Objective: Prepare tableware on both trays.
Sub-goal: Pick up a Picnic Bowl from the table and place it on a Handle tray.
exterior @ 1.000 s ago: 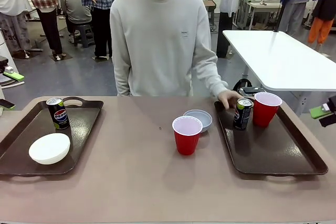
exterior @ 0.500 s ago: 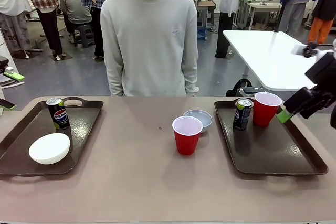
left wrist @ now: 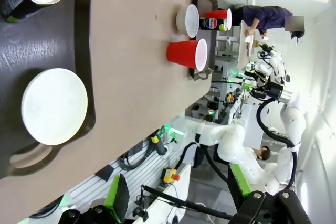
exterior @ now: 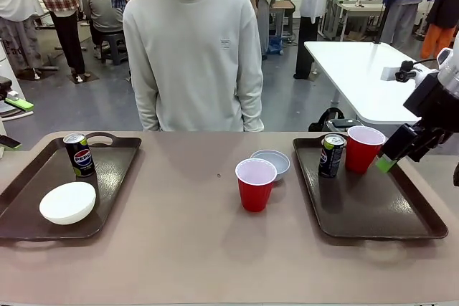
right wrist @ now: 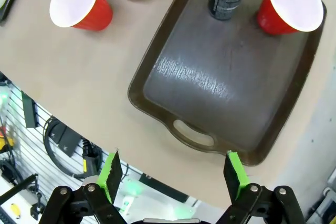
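Step in hand: approach. Right gripper [right wrist: 173, 176] hovers over the right tray [right wrist: 220, 93], jaws wide, empty; left gripper [left wrist: 178, 190] is likewise wide. The loose red cup [exterior: 255, 184] and grey-blue bowl [exterior: 271, 163] stand on the table between the trays (neither trayed). Next move likely calls for a rim grasp on one.

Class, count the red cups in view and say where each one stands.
2. One cup stands on the bare table beside the grey-blue bowl; the other cup is on the right tray, next to a can. None seems hidden.

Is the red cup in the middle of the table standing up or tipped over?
Standing up: the red cup rests on its base, its white mouth facing upward.
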